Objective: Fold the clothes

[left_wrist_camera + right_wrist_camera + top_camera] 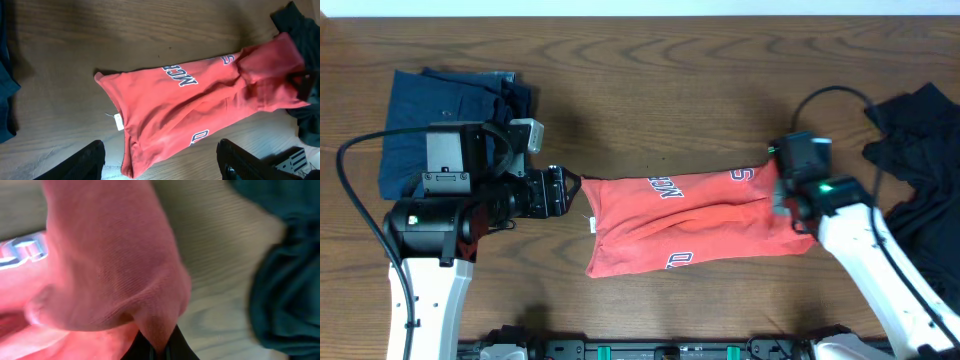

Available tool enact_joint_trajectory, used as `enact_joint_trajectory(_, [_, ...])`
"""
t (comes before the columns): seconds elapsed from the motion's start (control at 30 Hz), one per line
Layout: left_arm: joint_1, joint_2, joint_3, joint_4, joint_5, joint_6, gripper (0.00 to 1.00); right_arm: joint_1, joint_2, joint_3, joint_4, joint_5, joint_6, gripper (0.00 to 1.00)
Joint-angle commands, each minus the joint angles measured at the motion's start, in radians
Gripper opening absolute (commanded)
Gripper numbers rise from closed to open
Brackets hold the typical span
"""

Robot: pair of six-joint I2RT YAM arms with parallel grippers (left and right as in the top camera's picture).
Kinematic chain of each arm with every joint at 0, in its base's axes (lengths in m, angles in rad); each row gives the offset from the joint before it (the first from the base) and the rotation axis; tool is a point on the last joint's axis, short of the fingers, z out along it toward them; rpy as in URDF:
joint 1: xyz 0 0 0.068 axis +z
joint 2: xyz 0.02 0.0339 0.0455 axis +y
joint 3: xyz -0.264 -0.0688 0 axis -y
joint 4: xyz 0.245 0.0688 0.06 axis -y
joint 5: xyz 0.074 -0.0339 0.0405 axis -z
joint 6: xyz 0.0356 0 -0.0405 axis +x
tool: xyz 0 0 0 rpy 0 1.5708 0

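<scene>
**Red tee lying across the middle, right arm's got one end**

Whole thing sits on a dark brown wood-grain table [670,70]. All you get of the room is a thin pale strip past the far edge.

Biggest item is the coral-red T-shirt [690,225], bunched into a long, rumpled band running left to right across the middle. It's a bit closer to the near edge, with white-and-navy lettering [665,187] showing on top.

The black garment [920,170] is heaped at the right edge and runs out of the picture. The folded navy garment [410,115] sits at the far left, partly under the left arm.

Open wood: a wide stretch along the far side between the navy and black piles, plus a narrower strip between the tee and the near edge.

The right gripper [157,350] is pressed together and pinching a peak of red fabric at the tee's right end, close beside the black heap. The left gripper [160,162] has its jaws spread wide with nothing in them, sitting just off the tee's left corner.

A small white tag [119,121] sticks out of the left end.
</scene>
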Motion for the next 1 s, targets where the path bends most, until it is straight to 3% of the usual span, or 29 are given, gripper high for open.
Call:
enact_joint_trajectory(0.0, [0.003, 0.003, 0.015, 0.0, 0.006, 0.009, 0.73, -0.053, -0.01, 0.012, -0.006, 0.059, -0.051, 0.01])
enact_joint_trajectory(0.2, [0.003, 0.003, 0.015, 0.0, 0.006, 0.009, 0.72, -0.038, 0.018, 0.011, -0.004, 0.074, -0.051, 0.01])
enact_joint_trajectory(0.47, [0.003, 0.003, 0.015, 0.001, 0.006, 0.009, 0.73, 0.119, 0.101, 0.011, -0.002, 0.067, -0.03, 0.02])
enact_joint_trajectory(0.6, [0.003, 0.003, 0.015, 0.0, 0.006, 0.009, 0.73, 0.206, 0.144, 0.011, 0.04, -0.079, -0.027, 0.3])
enact_joint_trajectory(0.8, [0.003, 0.003, 0.015, 0.0, 0.006, 0.009, 0.73, 0.229, 0.106, 0.022, 0.043, -0.159, -0.074, 0.42])
enact_joint_trajectory(0.9, [0.003, 0.003, 0.015, 0.0, 0.006, 0.009, 0.72, 0.187, 0.056, 0.023, 0.037, -0.175, -0.073, 0.6])
enact_joint_trajectory(0.97, [0.003, 0.003, 0.015, 0.0, 0.006, 0.009, 0.73, 0.156, 0.026, 0.023, 0.036, -0.206, -0.079, 0.63])
